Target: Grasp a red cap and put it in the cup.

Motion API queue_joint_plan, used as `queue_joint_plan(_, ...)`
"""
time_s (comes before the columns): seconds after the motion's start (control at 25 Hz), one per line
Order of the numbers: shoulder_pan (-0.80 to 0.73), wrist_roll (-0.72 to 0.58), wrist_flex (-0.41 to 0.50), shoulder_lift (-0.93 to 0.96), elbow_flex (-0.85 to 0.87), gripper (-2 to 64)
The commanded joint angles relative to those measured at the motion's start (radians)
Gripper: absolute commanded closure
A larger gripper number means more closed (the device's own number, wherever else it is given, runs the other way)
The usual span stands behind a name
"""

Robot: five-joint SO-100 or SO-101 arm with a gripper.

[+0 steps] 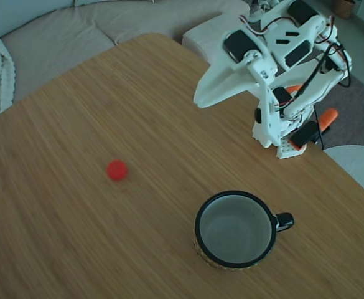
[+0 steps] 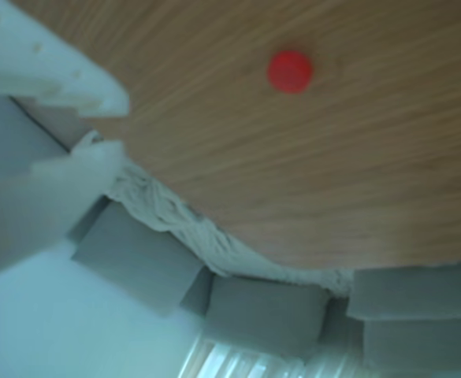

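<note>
Now, jaws: shut, empty
Gripper [image 1: 201, 99]: raised above table [image 1: 76, 237]
Red cap [image 1: 116, 170]: well ahead of jaws
Cup [image 1: 234, 260]: apart, off to one side

We found no readable text, labels, brands or numbers in either view. The cup [image 1: 236, 230] carried a patterned band at its base, but we could not make out any letters on it. The white arm [image 1: 275, 68] showed no legible markings.
</note>
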Motion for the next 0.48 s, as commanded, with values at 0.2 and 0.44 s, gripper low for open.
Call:
queue_joint_plan(0.2,0.006,0.003,-0.017,0.009,-0.011,61.9)
queue_joint_plan(0.44,0.011,0.003,-0.017,0.015,-0.009,61.9)
